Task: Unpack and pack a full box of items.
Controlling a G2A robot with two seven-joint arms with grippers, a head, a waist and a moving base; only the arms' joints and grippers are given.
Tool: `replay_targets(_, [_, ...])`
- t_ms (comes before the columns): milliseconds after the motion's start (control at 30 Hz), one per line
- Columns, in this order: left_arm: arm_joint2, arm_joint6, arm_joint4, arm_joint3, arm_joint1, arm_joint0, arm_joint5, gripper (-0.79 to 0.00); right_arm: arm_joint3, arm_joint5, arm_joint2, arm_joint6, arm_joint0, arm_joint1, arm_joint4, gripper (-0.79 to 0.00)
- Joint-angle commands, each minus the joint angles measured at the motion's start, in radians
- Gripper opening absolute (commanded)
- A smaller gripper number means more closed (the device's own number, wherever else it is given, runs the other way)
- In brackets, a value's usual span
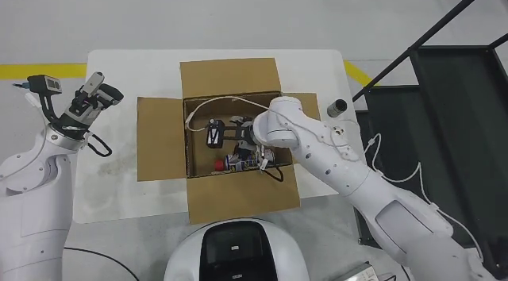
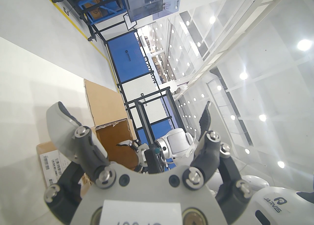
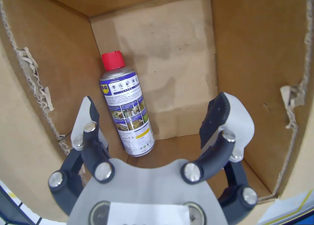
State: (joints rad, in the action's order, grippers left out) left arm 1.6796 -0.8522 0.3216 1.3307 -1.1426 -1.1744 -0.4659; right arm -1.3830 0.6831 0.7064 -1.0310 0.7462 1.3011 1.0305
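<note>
The right gripper [image 3: 154,103], fingers spread and empty, hangs inside the open cardboard box [image 3: 257,39]. It is just beside the red-capped spray can [image 3: 127,108], which lies on the box bottom against a wall. The right arm angles in from the box's right side. The left gripper [image 2: 132,110], likewise spread and empty, is raised over the left edge of the white table [image 1: 119,71]. A yellow line [image 1: 40,71] crosses the grey floor.

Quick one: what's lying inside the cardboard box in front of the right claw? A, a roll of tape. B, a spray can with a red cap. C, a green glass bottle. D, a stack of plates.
B: the right wrist view shows a spray can with a red cap lying by a wall of the box, just ahead of the open right claw.
</note>
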Motion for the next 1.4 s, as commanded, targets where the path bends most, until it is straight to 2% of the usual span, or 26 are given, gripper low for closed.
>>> replay_targets(0, [0.0, 0.0, 0.0, 0.0, 0.0, 0.0, 0.0, 0.0, 0.045, 0.005, -0.028, 0.006, -0.026, 0.013, -0.021, 0.0])
replay_targets(467, [0.0, 0.0, 0.0, 0.0, 0.0, 0.0, 0.0, 0.0, 0.344, 0.023, -0.204, -0.008, -0.173, 0.122, -0.12, 0.0])
replay_targets(1100, [0.0, 0.0, 0.0, 0.0, 0.0, 0.0, 0.0, 0.0, 0.68, 0.028, -0.339, 0.062, -0.262, 0.271, -0.128, 0.0])
replay_targets(1133, [0.0, 0.0, 0.0, 0.0, 0.0, 0.0, 0.0, 0.0, 0.694, 0.031, -0.344, 0.069, -0.265, 0.278, -0.126, -0.135])
replay_targets(1167, [0.0, 0.0, 0.0, 0.0, 0.0, 0.0, 0.0, 0.0, 0.707, 0.031, -0.349, 0.072, -0.268, 0.284, -0.119, -0.422])
replay_targets(1267, [0.0, 0.0, 0.0, 0.0, 0.0, 0.0, 0.0, 0.0, 0.741, 0.037, -0.358, 0.093, -0.274, 0.302, -0.113, -0.776])
replay_targets(1367, [0.0, 0.0, 0.0, 0.0, 0.0, 0.0, 0.0, 0.0, 0.767, 0.028, -0.369, 0.098, -0.277, 0.318, -0.1, -0.785])
